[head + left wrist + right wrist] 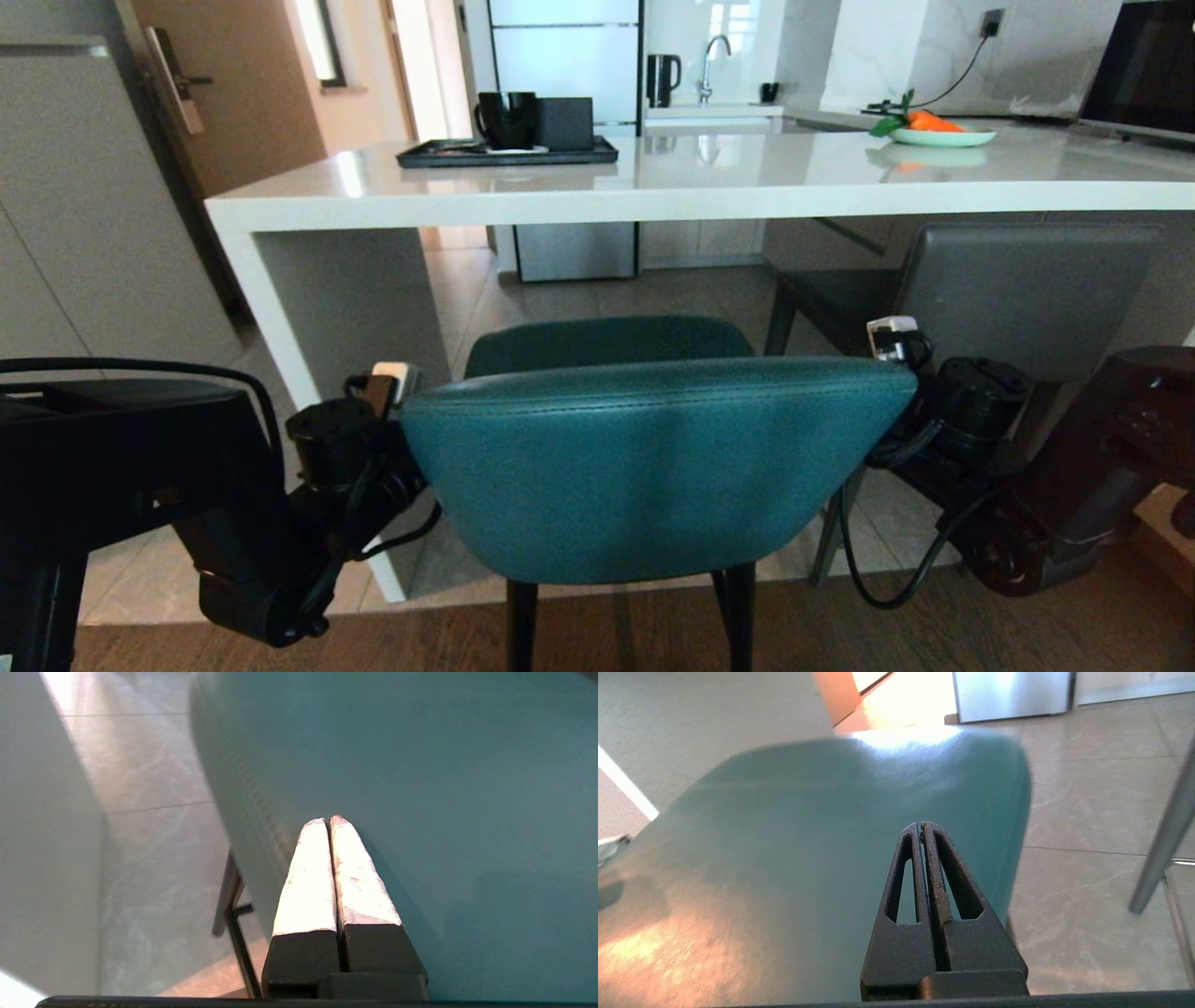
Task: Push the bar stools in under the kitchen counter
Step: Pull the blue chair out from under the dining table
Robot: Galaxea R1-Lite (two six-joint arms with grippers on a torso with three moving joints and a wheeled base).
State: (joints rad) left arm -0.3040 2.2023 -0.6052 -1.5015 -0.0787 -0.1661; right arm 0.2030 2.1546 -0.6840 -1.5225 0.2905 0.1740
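Kitchen counter ahead; teal stool between left gripper and right gripper, jaws pressed together, seemingly touching backrest.

Head view: teal stool backrest hid its own seat front and most of its legs; the legs ran off the lower edge. Both grippers' fingers were concealed behind the backrest's outer ends; only the wrist housings showed. Grey stool was partly hidden by the right arm, and its legs were mostly out of sight. Kitchen counter was cut off at the right edge.

Left wrist view: left gripper tips lay against teal leather; actual contact could not be confirmed. Right wrist view: right gripper likewise; the stool's edge was blurred.
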